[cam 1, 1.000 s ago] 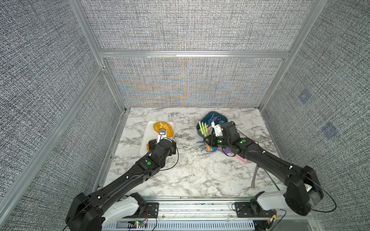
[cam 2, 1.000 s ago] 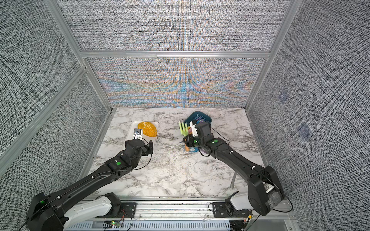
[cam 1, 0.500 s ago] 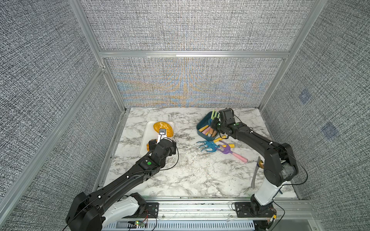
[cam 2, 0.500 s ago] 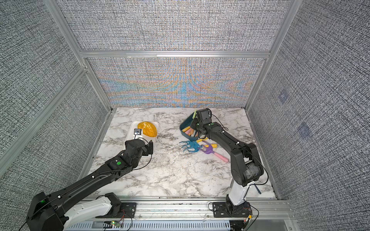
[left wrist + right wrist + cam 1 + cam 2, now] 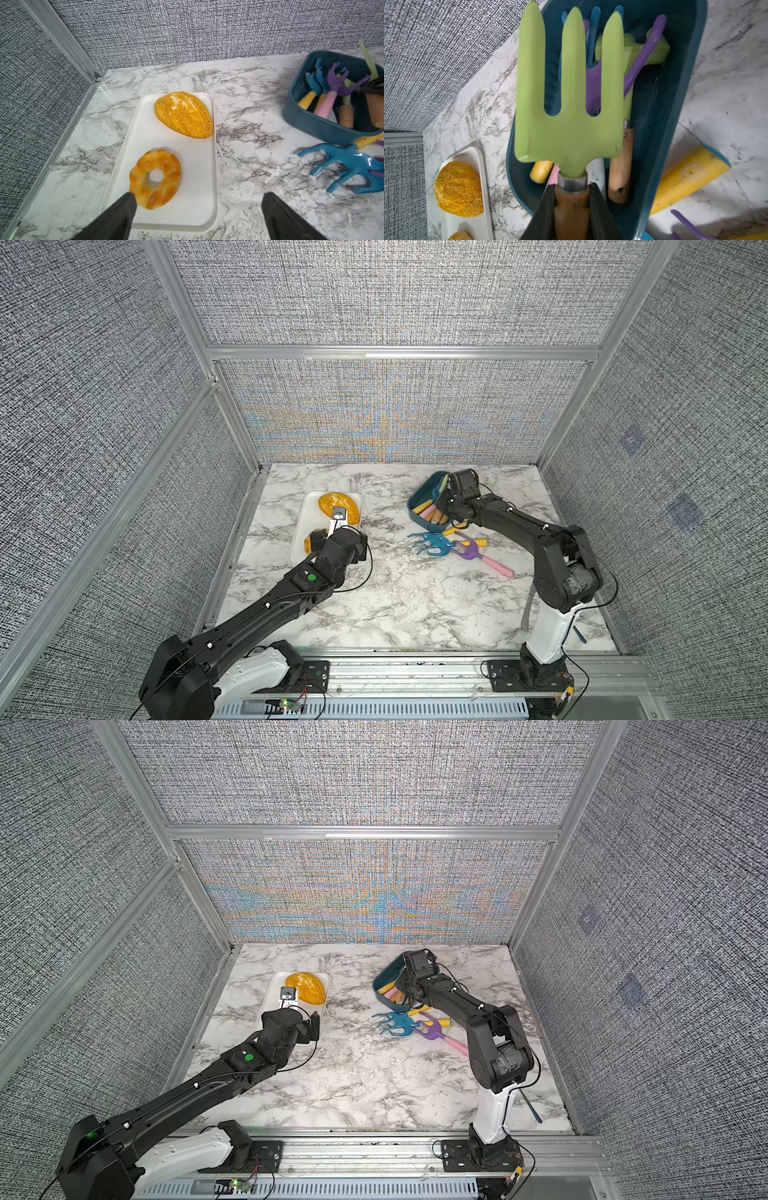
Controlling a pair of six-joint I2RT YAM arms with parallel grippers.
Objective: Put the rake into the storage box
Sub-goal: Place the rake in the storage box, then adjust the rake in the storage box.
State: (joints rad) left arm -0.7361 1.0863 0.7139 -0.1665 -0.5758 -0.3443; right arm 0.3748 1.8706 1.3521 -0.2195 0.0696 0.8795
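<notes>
We see the right pincer (image 5: 572, 187) clamped narrow on the green rake (image 5: 569, 124) by its wooden handle, head now over the box (image 5: 679, 104), tines pointing along it above the tools (image 5: 620, 162) already inside. A second ago this arm is higher, at the box's near edge by the loose rakes; since then it moves in and down over the box. We judge transport done, only lowering and release left. Blue rake (image 5: 430, 545) and purple rake (image 5: 467, 549) lie just beside the box. Left pincer (image 5: 198, 195) wide, empty, over the tray (image 5: 197, 166)
</notes>
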